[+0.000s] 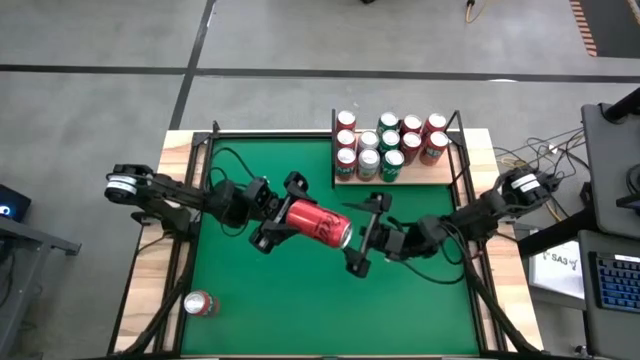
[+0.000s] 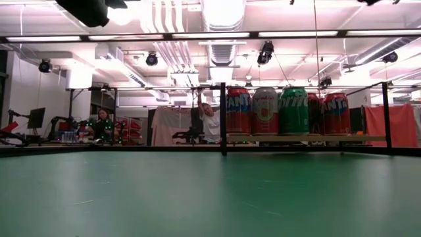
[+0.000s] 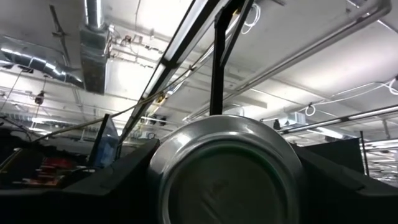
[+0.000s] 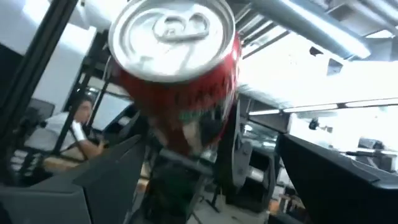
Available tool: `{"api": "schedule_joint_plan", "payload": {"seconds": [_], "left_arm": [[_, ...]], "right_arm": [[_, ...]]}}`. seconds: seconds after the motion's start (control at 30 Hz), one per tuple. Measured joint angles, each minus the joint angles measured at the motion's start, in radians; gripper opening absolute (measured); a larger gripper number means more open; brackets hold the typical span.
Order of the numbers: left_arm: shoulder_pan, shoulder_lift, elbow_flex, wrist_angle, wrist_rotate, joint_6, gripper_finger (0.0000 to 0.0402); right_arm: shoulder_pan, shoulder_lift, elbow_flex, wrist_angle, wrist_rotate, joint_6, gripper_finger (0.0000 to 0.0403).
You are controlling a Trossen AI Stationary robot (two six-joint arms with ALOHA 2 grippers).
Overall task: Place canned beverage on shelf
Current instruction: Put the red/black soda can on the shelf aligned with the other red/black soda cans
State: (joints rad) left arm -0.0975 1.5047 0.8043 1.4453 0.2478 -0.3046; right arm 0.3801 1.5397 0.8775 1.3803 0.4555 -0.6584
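Observation:
A red canned beverage (image 1: 318, 223) hangs above the middle of the green table, lying roughly level, with my left gripper (image 1: 283, 216) shut on it. Its silver base (image 3: 229, 174) faces the left wrist camera. Its top with the pull tab (image 4: 171, 34) faces my right gripper (image 1: 363, 236), which stands open just off that end without touching it. The shelf (image 1: 345, 178), a pale wooden board with black rods, stands at the table's far right and holds several red and green cans (image 1: 390, 140) upright. A second red can (image 1: 200, 303) stands upright near the table's near left corner. My left gripper pinches the can's side wall near its base end (image 1: 292, 213) between its two fingers (image 3: 124, 180). The fingers come from the table's left and lie along the can. The can is lifted clear of the table, on its side, top toward the right.
Black rods edge the green table (image 1: 230, 330) and rise as posts around the shelf (image 2: 223, 118). Cables run over the green surface beside both arms. People sit in the room beyond the far edge (image 2: 209, 122).

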Motion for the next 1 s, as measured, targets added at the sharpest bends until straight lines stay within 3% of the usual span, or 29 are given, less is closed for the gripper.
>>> {"api": "schedule_joint_plan", "payload": {"seconds": [0.13, 0.3, 0.53, 0.77, 0.9, 1.0], "left_arm": [[0.006, 0.0, -0.005, -0.01, -0.004, 0.0, 0.0283], [0.014, 0.0, -0.02, -0.005, -0.022, 0.006, 0.0283], [0.015, 0.015, -0.02, -0.009, -0.025, 0.027, 0.0283], [0.016, 0.016, -0.021, -0.02, -0.032, 0.034, 0.0283], [0.016, 0.016, -0.025, -0.024, -0.036, 0.021, 0.0283], [0.017, 0.016, -0.027, -0.045, -0.038, 0.012, 0.0324]], "right_arm": [[-0.008, -0.003, 0.039, -0.048, -0.089, -0.007, 0.0363], [-0.009, -0.021, 0.071, -0.13, -0.123, -0.004, 0.0363], [-0.008, -0.021, 0.117, -0.173, -0.13, 0.008, 0.0357], [-0.008, -0.023, 0.119, -0.172, -0.115, 0.015, 0.0298], [-0.007, -0.025, 0.118, -0.174, -0.084, 0.022, 0.0292], [-0.005, -0.042, 0.118, -0.214, -0.043, 0.033, 0.0292]]}}
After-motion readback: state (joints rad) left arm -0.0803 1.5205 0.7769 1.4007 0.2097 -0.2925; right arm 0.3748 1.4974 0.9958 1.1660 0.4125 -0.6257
